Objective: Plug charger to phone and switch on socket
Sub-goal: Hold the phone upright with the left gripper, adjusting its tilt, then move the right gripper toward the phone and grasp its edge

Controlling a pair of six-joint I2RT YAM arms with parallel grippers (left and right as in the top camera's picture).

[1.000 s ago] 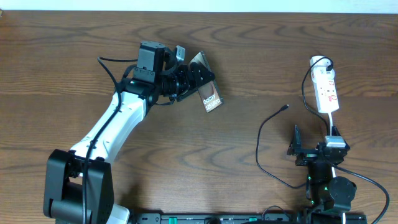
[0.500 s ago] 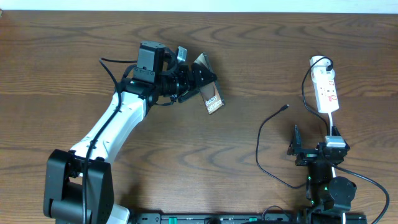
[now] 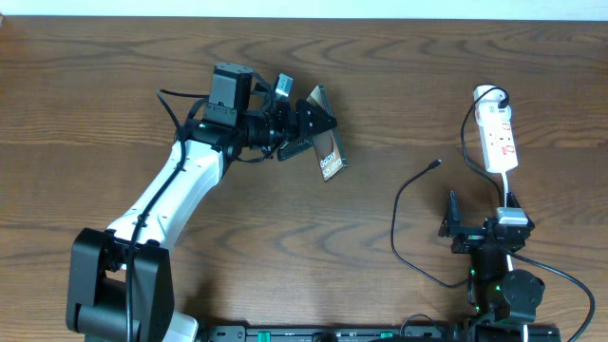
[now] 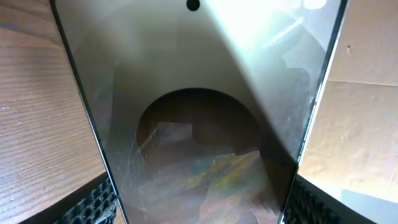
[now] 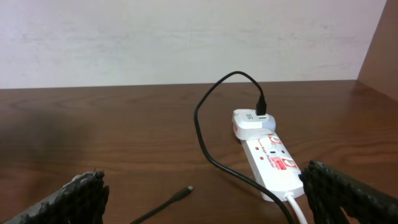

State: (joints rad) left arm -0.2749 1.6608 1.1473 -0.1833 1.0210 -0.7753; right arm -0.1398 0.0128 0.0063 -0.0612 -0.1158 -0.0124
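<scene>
1. My left pincer (image 3: 306, 133) is clenched on the phone (image 3: 326, 155), gripping it across its width near its middle. The slab lies crosswise, sticking out on both sides of my fingertips, white lettering at one end.
2. On my left wrist camera the phone (image 4: 199, 118) fills nearly the whole view between my two pads (image 4: 93, 202), glossy and full of reflections, with a small dark dot at its far end.
3. My right pincer (image 3: 478, 220) is released, pads set wide apart. The socket (image 3: 498, 138) lies just ahead of it and a little to the right, flat on the table (image 3: 380, 76).
4. The charger (image 3: 397, 217) runs from a white adapter (image 5: 249, 124) at the socket's far end and loops back toward my right pincer. Its loose plug tip (image 5: 186, 188) lies ahead of the pincer to the left, well apart from the phone.
5. The phone's far end does not touch the table. The phone's port is not visible, and the socket's switch is too small to read.
6. My left arm reaches far out across the table, wrist rolled so the phone sits tilted. My right arm is folded back low at the near edge, pincer pointing toward the socket
</scene>
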